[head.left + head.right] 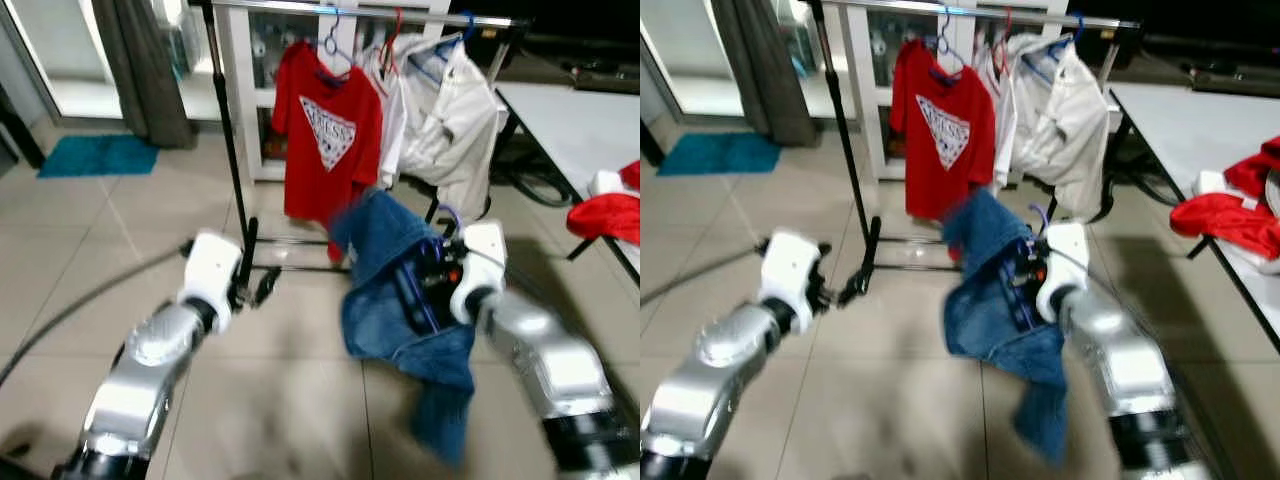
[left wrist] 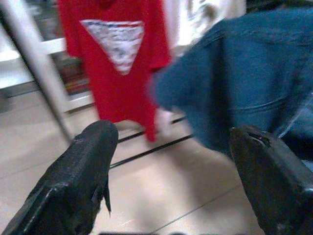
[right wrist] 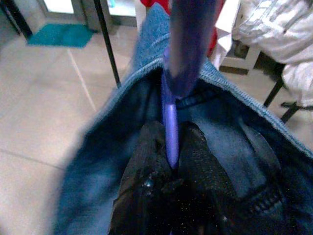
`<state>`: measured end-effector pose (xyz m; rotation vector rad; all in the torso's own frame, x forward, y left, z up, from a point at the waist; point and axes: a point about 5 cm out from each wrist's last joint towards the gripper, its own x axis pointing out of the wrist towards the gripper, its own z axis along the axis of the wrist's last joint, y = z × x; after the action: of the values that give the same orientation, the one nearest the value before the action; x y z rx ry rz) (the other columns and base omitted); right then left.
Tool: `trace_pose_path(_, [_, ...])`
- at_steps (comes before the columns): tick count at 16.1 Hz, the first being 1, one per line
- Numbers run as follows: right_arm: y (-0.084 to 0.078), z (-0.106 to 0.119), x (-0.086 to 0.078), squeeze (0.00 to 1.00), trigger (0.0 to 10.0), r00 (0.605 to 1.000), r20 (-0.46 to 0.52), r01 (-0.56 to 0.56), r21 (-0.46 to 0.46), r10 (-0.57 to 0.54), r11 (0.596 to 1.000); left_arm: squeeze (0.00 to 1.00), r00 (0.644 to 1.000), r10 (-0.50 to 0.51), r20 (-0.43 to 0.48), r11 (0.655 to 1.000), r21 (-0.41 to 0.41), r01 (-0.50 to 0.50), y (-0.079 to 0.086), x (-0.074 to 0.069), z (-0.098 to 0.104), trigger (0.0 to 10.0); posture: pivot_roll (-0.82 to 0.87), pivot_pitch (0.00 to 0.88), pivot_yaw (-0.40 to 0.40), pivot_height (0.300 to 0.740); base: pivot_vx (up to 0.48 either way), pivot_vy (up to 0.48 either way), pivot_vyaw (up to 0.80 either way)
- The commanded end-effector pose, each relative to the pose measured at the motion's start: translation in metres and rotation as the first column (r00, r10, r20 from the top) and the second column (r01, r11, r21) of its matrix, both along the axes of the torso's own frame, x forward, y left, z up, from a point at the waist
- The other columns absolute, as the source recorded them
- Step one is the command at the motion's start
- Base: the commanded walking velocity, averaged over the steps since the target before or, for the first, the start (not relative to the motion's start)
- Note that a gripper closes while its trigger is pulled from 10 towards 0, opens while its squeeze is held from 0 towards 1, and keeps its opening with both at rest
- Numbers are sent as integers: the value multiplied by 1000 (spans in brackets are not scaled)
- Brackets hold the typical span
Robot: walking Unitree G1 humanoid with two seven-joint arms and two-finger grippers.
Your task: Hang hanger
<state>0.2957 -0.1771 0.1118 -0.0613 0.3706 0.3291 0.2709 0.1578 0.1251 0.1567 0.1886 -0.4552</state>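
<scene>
Facing the clothes rack from the head views, the robot stands on the tiled floor with both arms reaching low toward it. A red T-shirt and a white garment hang from the top rail. The right gripper holds a purple hanger carrying a blue denim garment, low in front of the rack and well below the rail. The left gripper is held out near the rack's black upright, apart from the denim. A table with red cloth stands to the right.

Left wrist view: the two fingers stand wide apart with nothing between them; red shirt and denim lie beyond.

Right wrist view: the fingers are pressed together on the hanger's purple shaft, with denim folded around the grip on all sides.

Hazards, as judged from this position:
- The hanger is gripped on a thin shaft; the weight of the hanging denim may rotate or slip it during the lift.
- The hook must clear the rail and then drop onto it; an insufficient lift would strike the rail.
- Free rail space lies left of the red shirt; the trailing denim may snag on the hung garments.
</scene>
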Motion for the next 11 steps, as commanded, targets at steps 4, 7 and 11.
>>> trace_pose_path(4, [-1,17,5,0,10000,984,7,-176,-5,176,984,1000,984,-179,-20,984,2,179,-8,-4,10,10000,97,19,-48,740,0,0,0])
trace_pose_path(7, [-3,23,3,0,10000,966,-19,-258,29,259,966,1000,975,-221,-35,975,-3,221,-14,-5,11,10000,87,23,-48,740,0,0,0])
trace_pose_path(11, [-8,23,-1,0,10000,936,-60,-345,24,346,938,988,971,-235,-50,972,1,235,-23,-4,9,10000,82,24,-49,740,0,0,0])
